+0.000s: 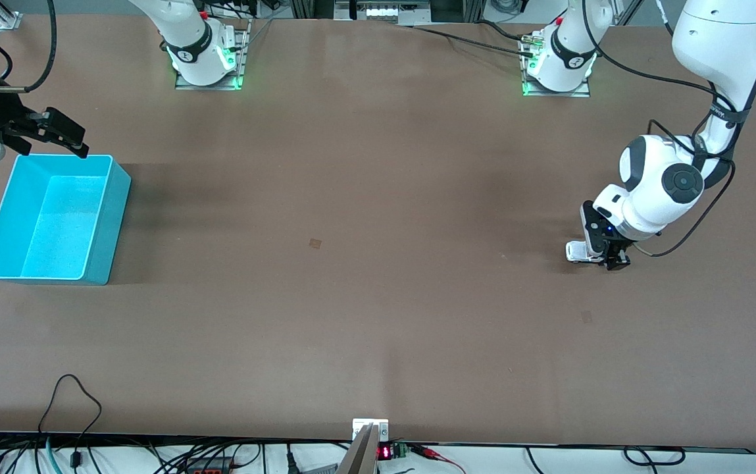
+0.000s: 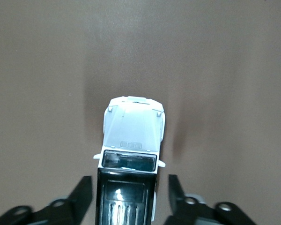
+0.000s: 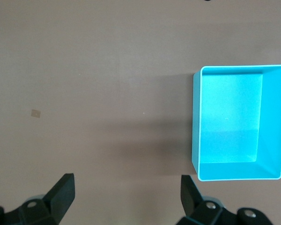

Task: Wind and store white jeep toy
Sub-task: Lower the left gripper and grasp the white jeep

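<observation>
The white jeep toy [image 1: 575, 251] stands on the brown table toward the left arm's end. In the left wrist view the jeep [image 2: 133, 131] shows its white hood, dark windscreen and black roof. My left gripper [image 1: 604, 255] is down at the table, open, with its fingers on either side of the jeep's rear part and a gap on each side [image 2: 129, 183]. My right gripper [image 1: 65, 135] is open and empty, up over the edge of the cyan bin [image 1: 111, 224] that lies farthest from the front camera. The bin [image 3: 195, 122] is empty.
A small pale mark [image 1: 314, 243] lies mid-table, also seen in the right wrist view [image 3: 35, 113]. Another faint mark [image 1: 587, 316] lies nearer the front camera than the jeep. Cables [image 1: 75, 395] run along the table's front edge.
</observation>
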Robot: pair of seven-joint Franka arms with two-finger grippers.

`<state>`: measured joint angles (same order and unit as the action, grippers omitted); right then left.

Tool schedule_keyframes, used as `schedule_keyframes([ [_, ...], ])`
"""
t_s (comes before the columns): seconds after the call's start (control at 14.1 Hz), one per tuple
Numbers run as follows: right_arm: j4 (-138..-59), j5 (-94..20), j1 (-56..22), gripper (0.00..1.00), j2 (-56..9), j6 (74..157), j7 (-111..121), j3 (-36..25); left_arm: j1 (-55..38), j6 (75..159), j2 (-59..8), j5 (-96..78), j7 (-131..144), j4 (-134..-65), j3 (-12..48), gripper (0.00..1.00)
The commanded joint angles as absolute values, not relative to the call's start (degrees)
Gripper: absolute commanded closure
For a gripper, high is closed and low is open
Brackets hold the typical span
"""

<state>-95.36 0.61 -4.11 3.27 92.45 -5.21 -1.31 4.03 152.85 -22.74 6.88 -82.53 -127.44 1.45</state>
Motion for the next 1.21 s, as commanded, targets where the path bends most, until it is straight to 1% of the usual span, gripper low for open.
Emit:
schedule_keyframes([
  [0.0,-94.66,0.79,-4.13,0.0,2.72,92.2,-4.48,-1.23,3.95,152.84,-23.2,8.17,-82.97,-127.09,1.41,0.73],
  [0.28,-94.66,0.79,-4.13,0.0,2.72,92.2,-4.48,-1.23,4.3,151.97,-25.31,8.17,-82.44,-126.3,1.41,0.75],
  [0.71,-94.57,0.79,-4.13,0.0,2.72,92.2,-4.48,-1.23,4.57,151.53,-25.4,8.17,-83.06,-126.3,1.41,0.75],
  [0.85,-94.57,0.79,-4.13,0.0,2.64,92.2,-4.48,-1.23,4.83,149.43,-25.66,8.17,-83.14,-126.04,0.88,0.75],
  [0.92,-94.66,0.79,-4.13,0.0,2.72,92.2,-4.48,-1.23,5.62,148.11,-25.66,8.17,-83.84,-125.95,0.88,0.74],
  [1.14,-94.57,0.79,-4.13,0.0,2.64,92.2,-4.48,-1.23,9.65,147.83,-26.36,8.17,-89.8,-125.51,0.88,0.74],
])
